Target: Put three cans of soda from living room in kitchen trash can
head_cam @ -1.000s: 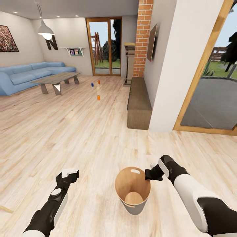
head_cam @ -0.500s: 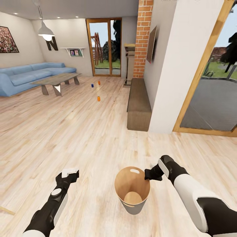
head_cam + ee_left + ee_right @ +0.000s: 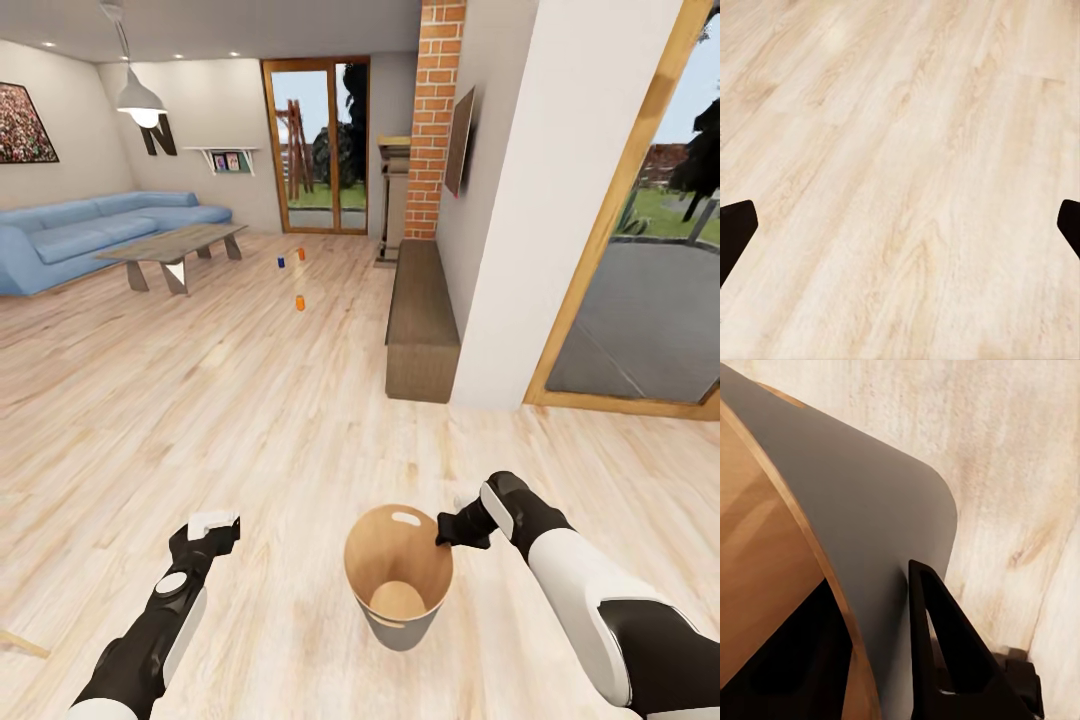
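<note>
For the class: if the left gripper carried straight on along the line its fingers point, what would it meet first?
Probably the bare wood floor: the left gripper is open, nothing between its fingers, planks ahead. Depth is unclear.

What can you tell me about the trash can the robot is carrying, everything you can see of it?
The trash can is a small round bin that tapers toward its base, tan-brown and smooth inside, grey outside, with a slot-shaped handle cutout near the rim. It looks empty and is tipped so its mouth faces the head camera. The right gripper holds it by the rim, one of its fingers against the grey outer wall, the jaws closed over the edge. It hangs in front of the robot above the light wood plank floor.
</note>
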